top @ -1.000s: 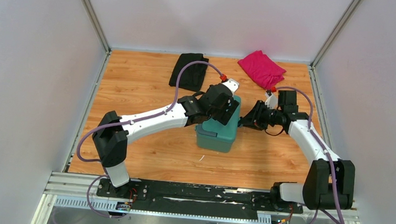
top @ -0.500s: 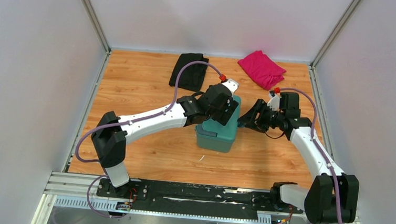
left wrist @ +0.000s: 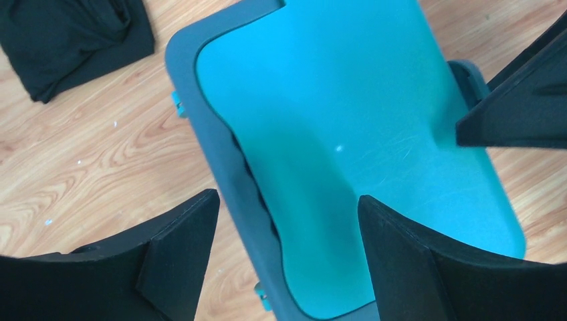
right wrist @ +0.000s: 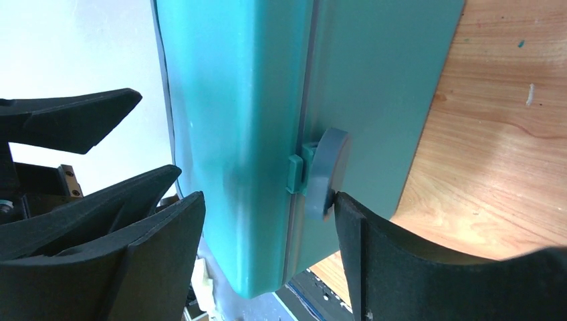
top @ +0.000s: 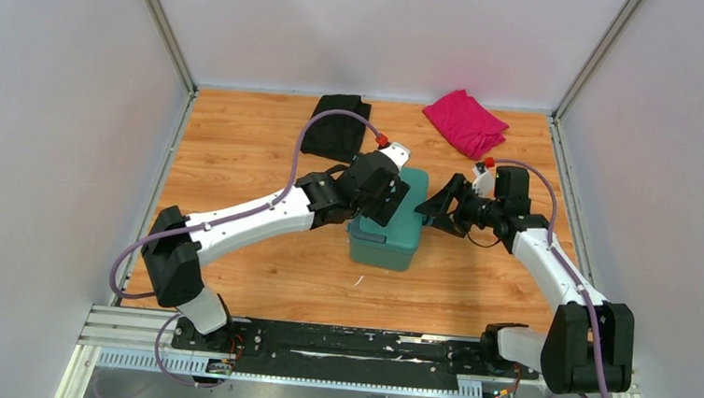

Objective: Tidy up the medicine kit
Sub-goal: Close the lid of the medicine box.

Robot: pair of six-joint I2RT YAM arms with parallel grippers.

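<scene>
Over the medicine kit (top: 384, 248), left gripper (left wrist: 287, 199) spread wide, right gripper (right wrist: 269, 197) spread wide at its latch (right wrist: 324, 170)

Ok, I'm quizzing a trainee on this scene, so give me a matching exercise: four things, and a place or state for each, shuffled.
1 kit
2 black cloth
3 pink cloth
4 left claw

a far edge, right side
b open, over the kit
c middle of the table
d far edge, left of middle

Pairs: 1-c, 2-d, 3-a, 4-b
</scene>
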